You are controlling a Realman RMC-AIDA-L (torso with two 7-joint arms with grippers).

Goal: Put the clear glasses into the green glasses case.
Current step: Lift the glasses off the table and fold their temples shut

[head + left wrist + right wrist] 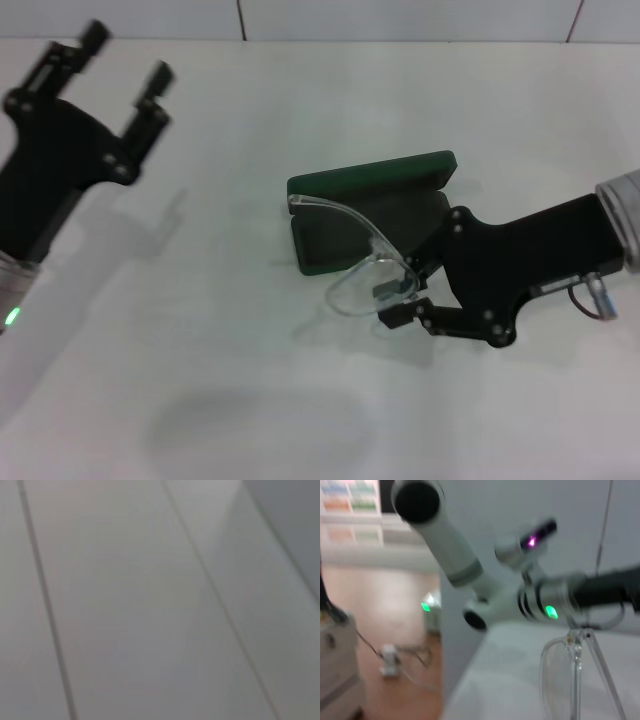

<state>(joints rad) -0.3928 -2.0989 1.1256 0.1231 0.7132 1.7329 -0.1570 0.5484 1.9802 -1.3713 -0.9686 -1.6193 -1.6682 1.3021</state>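
Right end effector (pixel 397 295) clamped on clear glasses (pixel 355 262) at near edge of open green glasses case (pixel 372 208) on white table (pixel 240 320), one temple over case; left end effector (pixel 125 72) spread wide, moving at far left.

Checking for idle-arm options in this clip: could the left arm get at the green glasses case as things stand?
Probably yes, though awkwardly. The left gripper hovers open at the table's far left with bare surface between it and the green glasses case, but the right gripper holds the clear glasses at the case's near edge.
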